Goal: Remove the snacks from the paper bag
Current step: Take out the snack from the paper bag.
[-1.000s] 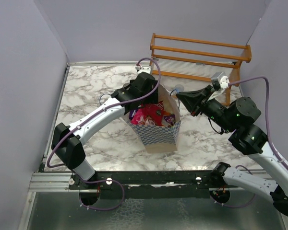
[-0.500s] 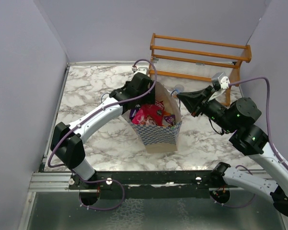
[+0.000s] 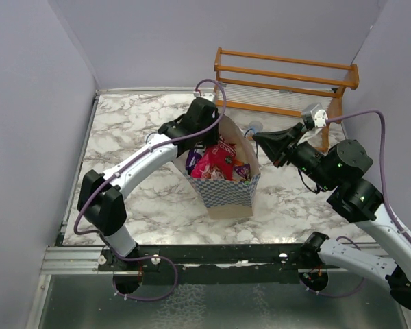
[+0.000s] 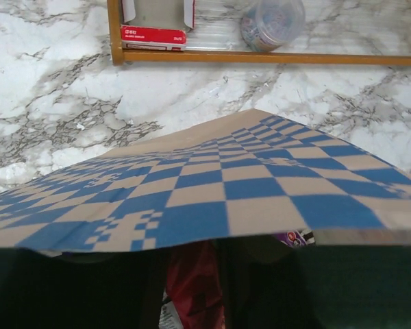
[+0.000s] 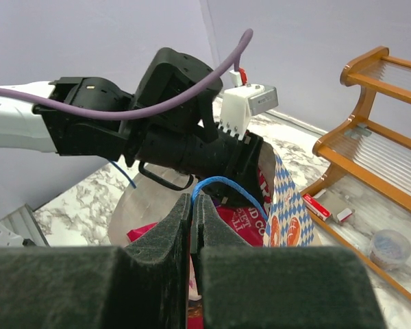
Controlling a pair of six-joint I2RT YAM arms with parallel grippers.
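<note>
The blue-and-white checkered paper bag (image 3: 225,188) stands open mid-table. Its wall crosses the middle of the left wrist view (image 4: 226,199). My left gripper (image 3: 210,144) reaches into the bag's mouth from the back left. Its dark fingers (image 4: 233,288) close around the pink-red snack bag (image 3: 220,159), red between them (image 4: 192,274). A purple packet (image 4: 292,238) shows beside it. My right gripper (image 3: 257,138) is shut on the bag's blue cord handle (image 5: 222,188) and holds the right rim up. The bag's orange print (image 5: 288,223) faces the right wrist camera.
A wooden rack (image 3: 288,82) stands at the back right, close behind the bag. On its lower level lie a small red-and-white box (image 4: 154,34) and a clear round container (image 4: 272,24). Grey walls enclose the table on the left, back and right.
My left wrist has shifted at the bag's mouth, and the pink-red snack bag now sits a little higher in the bag. The right gripper has kept hold of the handle.
</note>
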